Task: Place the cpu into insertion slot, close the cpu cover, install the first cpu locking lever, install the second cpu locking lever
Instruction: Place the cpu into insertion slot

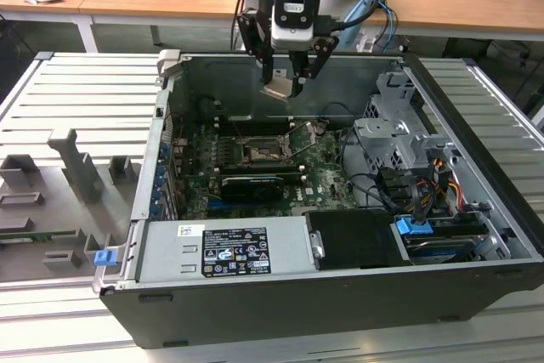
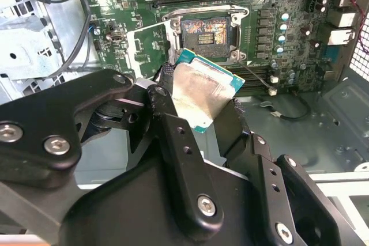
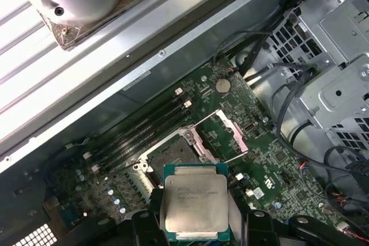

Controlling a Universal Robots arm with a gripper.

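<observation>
Hovering over the open computer case in the exterior view, the claw is seen closed on the cpu. The chip is held in the air, well apart from the insertion slot, which sits on the green motherboard below and slightly nearer. The case is carried by a grey slatted worktop.

In the second wrist view, the cpu is pinched by its edges between the black fingers. The insertion slot is left bare beyond it, with nothing seated in the dark recess.

In the first wrist view, the cpu is shown with its silvery face outward, near the slot but not over it. The cpu cover is swung open just beside the slot.

The first step, placing the chip, is judged to be in hand, with cover and levers not yet dealt with. That placing is judged to call for the chip to be centred over the recess, squared to its rim and lowered level, gently, so that nothing is bent.
</observation>
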